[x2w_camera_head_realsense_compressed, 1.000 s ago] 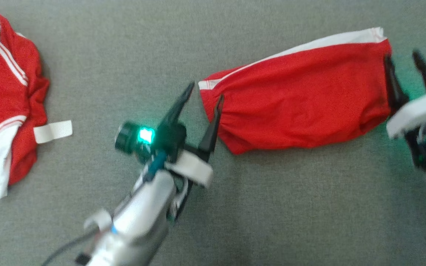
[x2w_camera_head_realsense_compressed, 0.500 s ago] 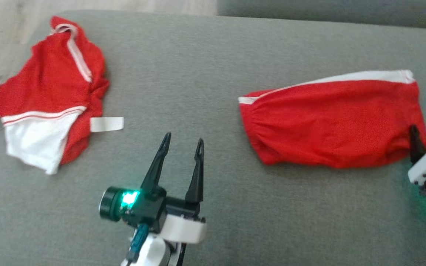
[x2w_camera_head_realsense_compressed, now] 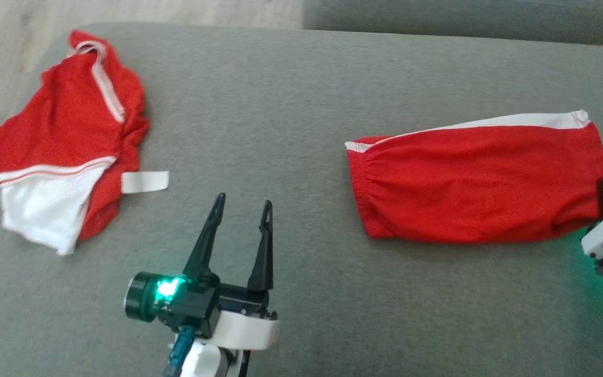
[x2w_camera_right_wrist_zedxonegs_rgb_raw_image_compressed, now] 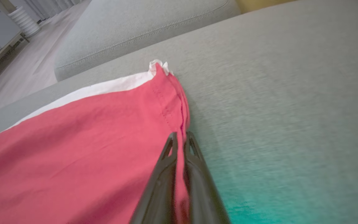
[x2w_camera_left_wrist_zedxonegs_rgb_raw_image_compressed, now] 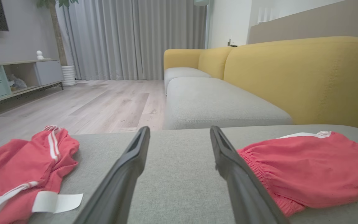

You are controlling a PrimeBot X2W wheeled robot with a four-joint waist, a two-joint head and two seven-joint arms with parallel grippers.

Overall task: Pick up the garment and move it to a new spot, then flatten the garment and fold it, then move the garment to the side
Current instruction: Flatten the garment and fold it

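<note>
Your right gripper (x2w_camera_right_wrist_zedxonegs_rgb_raw_image_compressed: 181, 134): fingers pinched together on hem at right end of folded red shorts (x2w_camera_head_realsense_compressed: 479, 188), red fabric caught between them. Shorts lie flat on right half of grey sofa cushion (x2w_camera_head_realsense_compressed: 291, 94). Your left gripper (x2w_camera_head_realsense_compressed: 244, 200): jaws wide apart, holding nothing, above bare cushion between shorts and crumpled red-and-white garment (x2w_camera_head_realsense_compressed: 66, 131) at far left. Just beside that garment, white tag (x2w_camera_head_realsense_compressed: 144, 181).

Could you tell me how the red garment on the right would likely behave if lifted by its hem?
Probably floppy: the red garment lies limp, so it should drape from the right tool shut on its hem. It looks thin, so likely light. Dragged, it may bunch on the cushion.
</note>
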